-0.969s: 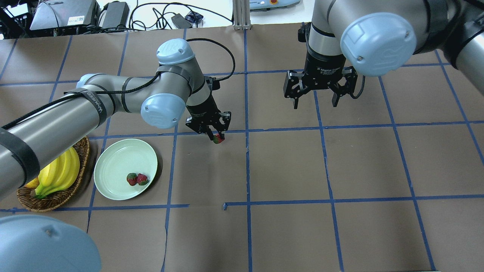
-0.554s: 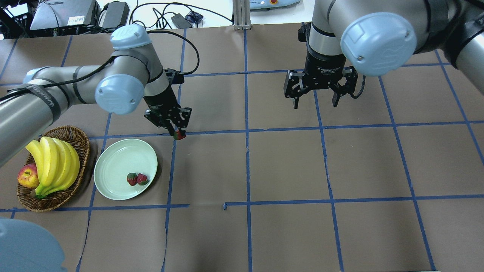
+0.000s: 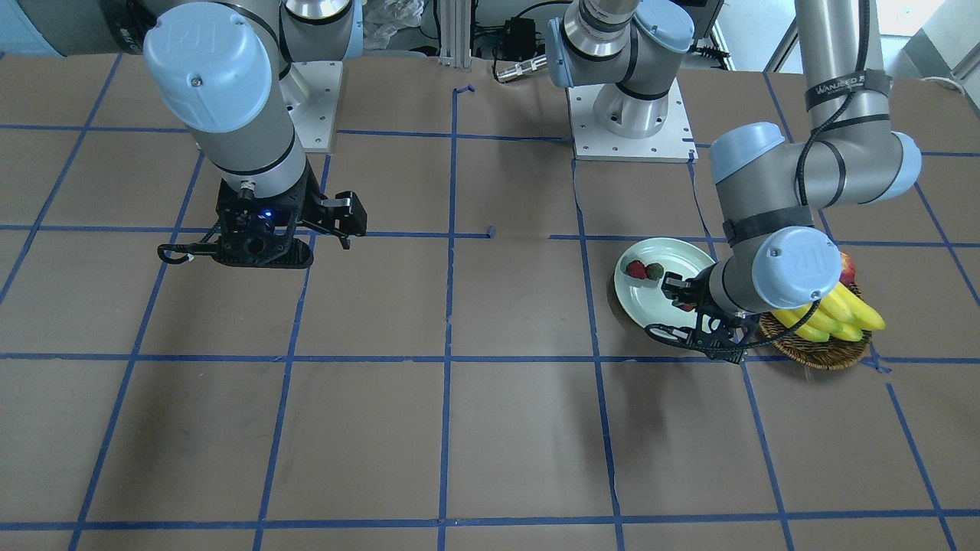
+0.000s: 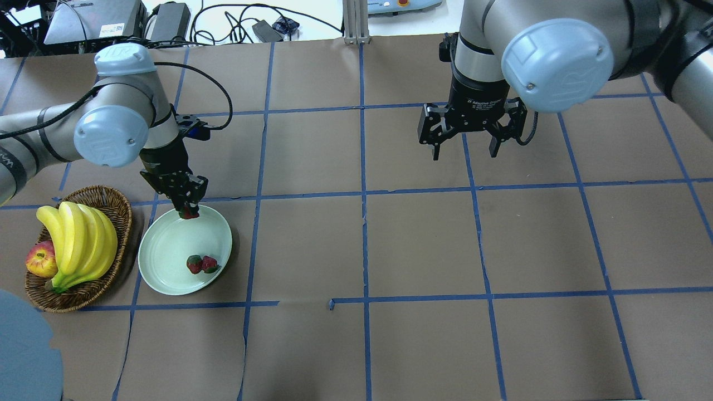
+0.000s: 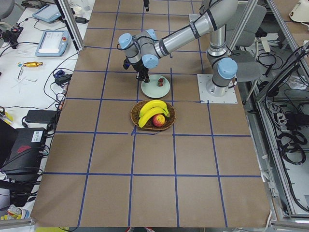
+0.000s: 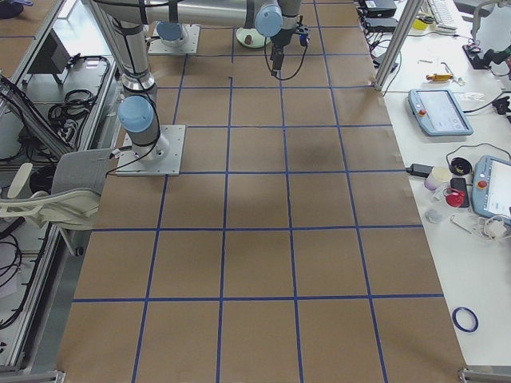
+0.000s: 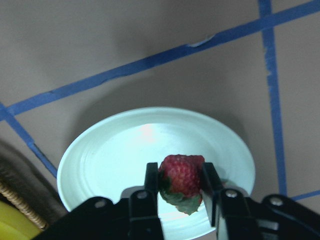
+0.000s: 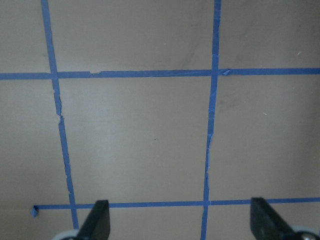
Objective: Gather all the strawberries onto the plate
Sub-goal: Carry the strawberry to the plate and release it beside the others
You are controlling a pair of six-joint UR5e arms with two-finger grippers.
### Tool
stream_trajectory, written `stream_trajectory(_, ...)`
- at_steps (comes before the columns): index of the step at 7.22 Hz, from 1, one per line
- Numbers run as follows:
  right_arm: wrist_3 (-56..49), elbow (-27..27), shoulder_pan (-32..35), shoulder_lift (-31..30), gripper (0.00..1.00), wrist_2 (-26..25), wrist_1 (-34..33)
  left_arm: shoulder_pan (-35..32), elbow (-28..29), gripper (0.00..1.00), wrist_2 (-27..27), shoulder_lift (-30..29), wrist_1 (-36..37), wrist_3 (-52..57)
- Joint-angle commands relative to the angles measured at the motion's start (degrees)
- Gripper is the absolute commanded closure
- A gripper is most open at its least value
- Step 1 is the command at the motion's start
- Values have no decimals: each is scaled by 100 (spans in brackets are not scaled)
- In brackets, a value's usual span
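Note:
My left gripper (image 4: 188, 210) is shut on a red strawberry (image 7: 181, 179) with a green cap, held above the far rim of the pale mint-green plate (image 4: 167, 245). In the left wrist view the plate (image 7: 110, 160) lies right beneath the held berry. Two more strawberries (image 4: 201, 264) lie side by side on the plate, near its right edge; in the front-facing view these strawberries (image 3: 645, 269) show on the plate (image 3: 651, 302). My right gripper (image 4: 464, 149) hangs open over bare table at the far right, its fingertips (image 8: 97, 220) wide apart with nothing between them.
A brown wicker basket (image 4: 120, 209) with bananas (image 4: 78, 242) and an apple (image 4: 40, 262) stands just left of the plate. The table is brown paper marked with blue tape lines. Cables and boxes lie beyond the far table edge (image 4: 167, 22).
My left arm has swung left with the strawberry, from the table's middle to above the plate's far rim. The right arm has not moved.

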Motion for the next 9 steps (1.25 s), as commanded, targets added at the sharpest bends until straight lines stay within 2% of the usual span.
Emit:
stream_trajectory(1, 8, 0, -9, -4, 0, 0, 0, 132, -111, 100, 299, -57, -6, 276)
stream_trajectory(2, 0, 0, 0, -4, 0, 9, 0, 132, -216, 3, 238, -41, 3, 127)
stream_trajectory(5, 8, 0, 0, 5, 0, 17, 0, 62, -252, 0, 203, 91, 11, 21)
stream_trajectory(7, 8, -18, -9, 5, 0, 9, 9, -183, 36, 0, -260, 328, 73, -714)
stream_trajectory(9, 8, -79, -17, -21, 0, 0, 17, -657, 449, 0, -369, 573, 82, -1697)
